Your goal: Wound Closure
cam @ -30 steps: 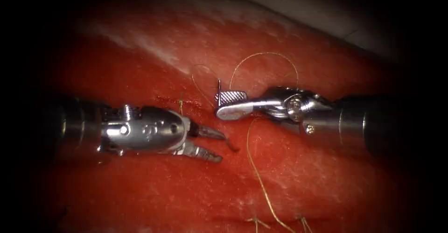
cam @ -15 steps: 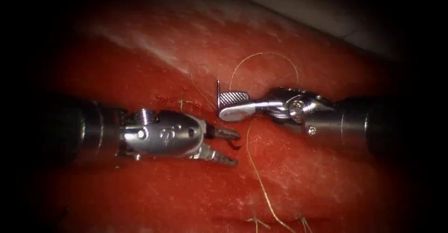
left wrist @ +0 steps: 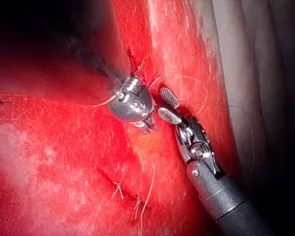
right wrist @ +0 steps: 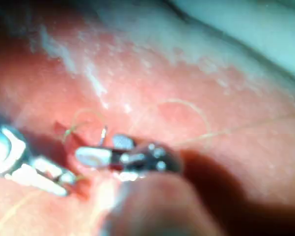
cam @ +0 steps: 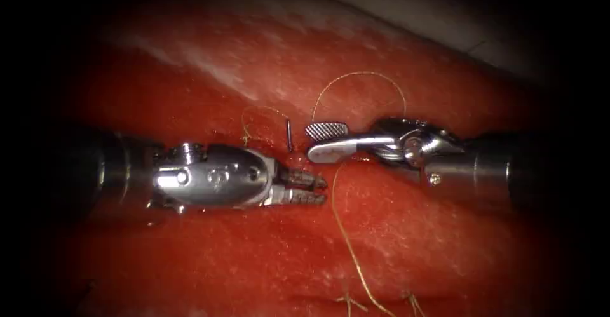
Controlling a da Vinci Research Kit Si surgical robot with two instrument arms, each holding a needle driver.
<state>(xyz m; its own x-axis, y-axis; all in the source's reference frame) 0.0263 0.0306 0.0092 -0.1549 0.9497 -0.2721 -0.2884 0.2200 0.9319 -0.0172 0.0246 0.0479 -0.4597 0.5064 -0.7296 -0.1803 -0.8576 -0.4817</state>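
The red tissue point(cam: 190, 82) is under both tools. My left tool point(cam: 318, 188) comes in from the left, its jaws shut on the needle close to its tip, right at the tissue surface. The needle's tail point(cam: 289, 136) stands free out of the tissue; the middle of its curve is buried. My right tool point(cam: 321, 140) sits just right of the tail, jaws open and holding nothing. Golden thread point(cam: 362, 74) arcs above the right tool, and a strand runs down toward the front. In the left wrist view the left tool point(left wrist: 147, 127) meets the open right tool point(left wrist: 168, 105).
Tied stitches with cut thread ends point(cam: 348, 302) lie at the front, and a small knot point(cam: 245, 140) sits just above the left tool. A pale surface point(cam: 445, 12) borders the tissue at the back right. The right wrist view shows the needle tail point(right wrist: 104, 133).
The right tool let go of the needle's tail and drew back to the right. The left tool moved right and shut its open jaws on the needle's tip end.
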